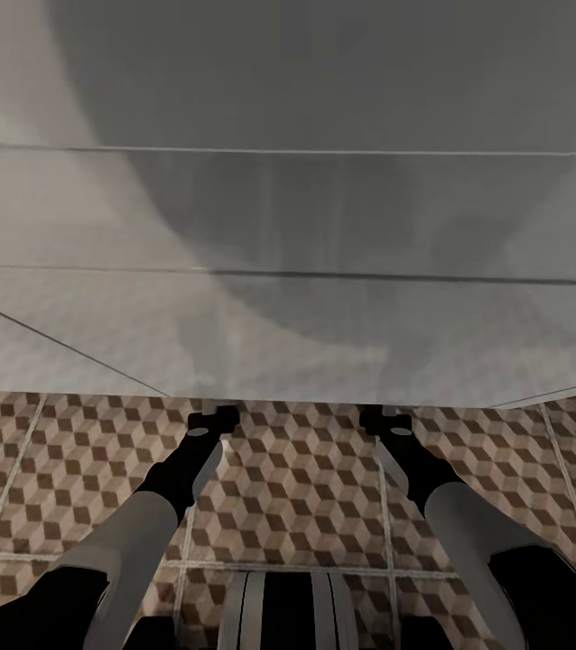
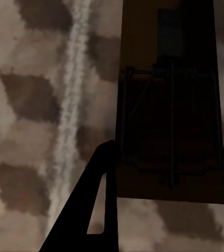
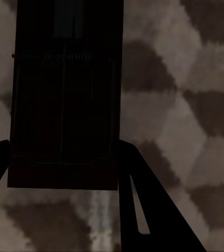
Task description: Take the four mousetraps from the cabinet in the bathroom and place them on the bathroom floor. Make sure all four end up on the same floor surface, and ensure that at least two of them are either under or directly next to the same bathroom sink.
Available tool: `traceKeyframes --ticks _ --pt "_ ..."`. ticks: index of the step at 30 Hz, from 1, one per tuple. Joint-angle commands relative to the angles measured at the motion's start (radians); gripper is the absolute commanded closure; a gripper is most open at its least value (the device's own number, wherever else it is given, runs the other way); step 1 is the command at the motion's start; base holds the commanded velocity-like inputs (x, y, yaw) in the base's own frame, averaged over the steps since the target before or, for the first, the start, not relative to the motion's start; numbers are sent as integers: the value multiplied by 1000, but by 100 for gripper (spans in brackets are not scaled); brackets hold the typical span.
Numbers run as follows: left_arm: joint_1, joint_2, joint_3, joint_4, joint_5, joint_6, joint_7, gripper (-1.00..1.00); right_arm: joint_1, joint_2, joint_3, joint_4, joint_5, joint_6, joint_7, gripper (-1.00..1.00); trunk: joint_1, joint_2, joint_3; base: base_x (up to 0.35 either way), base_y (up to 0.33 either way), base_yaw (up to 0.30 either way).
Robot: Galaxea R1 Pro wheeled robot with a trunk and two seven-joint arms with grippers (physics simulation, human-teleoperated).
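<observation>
A mousetrap (image 2: 170, 126) sits between the two dark fingers (image 2: 91, 205) of the left gripper (image 2: 167, 173), its wire spring and bar showing against the brown wood; the fingers press against its two long edges, pinching it above the cube-patterned bathroom floor (image 2: 28, 105). A second mousetrap (image 3: 64, 105), in deep shadow, is pinched the same way by the right gripper (image 3: 59, 168), one finger (image 3: 143, 205) against each side.

In the head view both arms reach forward to about 12 o'clock, the left gripper (image 1: 213, 421) and right gripper (image 1: 385, 421) ending at the lower edge of a pale grey cabinet (image 1: 288, 226), over the floor (image 1: 297, 487). The traps themselves cannot be made out there.
</observation>
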Motion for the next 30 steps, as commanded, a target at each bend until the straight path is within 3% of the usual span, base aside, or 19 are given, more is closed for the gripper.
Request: traceKeyframes --ticks 1,30 --pt "0 0 -7 -1 3 9 9 100 0 -1 8 -1 -13 5 -6 100 0 0 -1 0 0 0" --pt "0 1 -8 -2 2 13 7 100 0 3 2 64 -12 -4 -5 100 0 0 -1 0 0 0"
